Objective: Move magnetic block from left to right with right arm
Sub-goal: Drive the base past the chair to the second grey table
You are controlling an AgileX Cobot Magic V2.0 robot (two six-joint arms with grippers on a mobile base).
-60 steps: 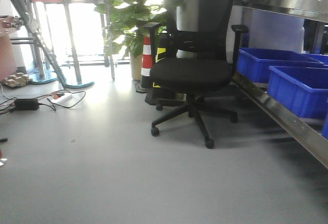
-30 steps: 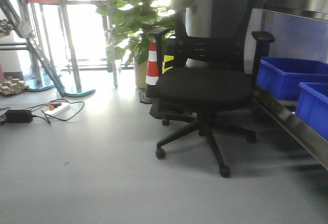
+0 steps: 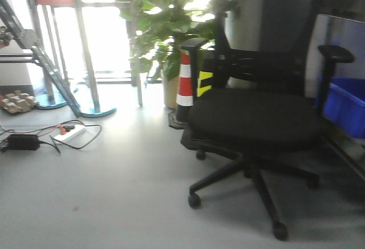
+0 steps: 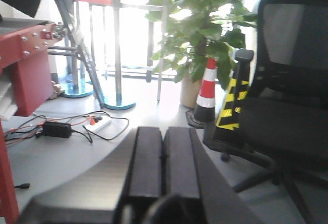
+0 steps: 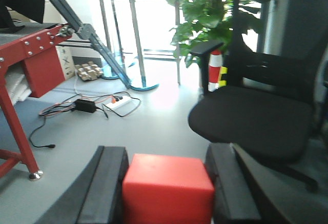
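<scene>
magnetic block [image 5: 167, 190] sits between the fingers of the right gripper [image 5: 166, 180]. ahead, the office chair [image 3: 256, 118] stands right, cone [image 3: 184, 86] just behind its left side, plant [image 3: 171, 32] behind that, cables [image 3: 63, 135] on the floor [image 3: 114, 203] far left.

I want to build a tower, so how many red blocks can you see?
1. The magnetic block is held in the right pincer, seen in the right wrist view. Others may be hidden out of view.
</scene>
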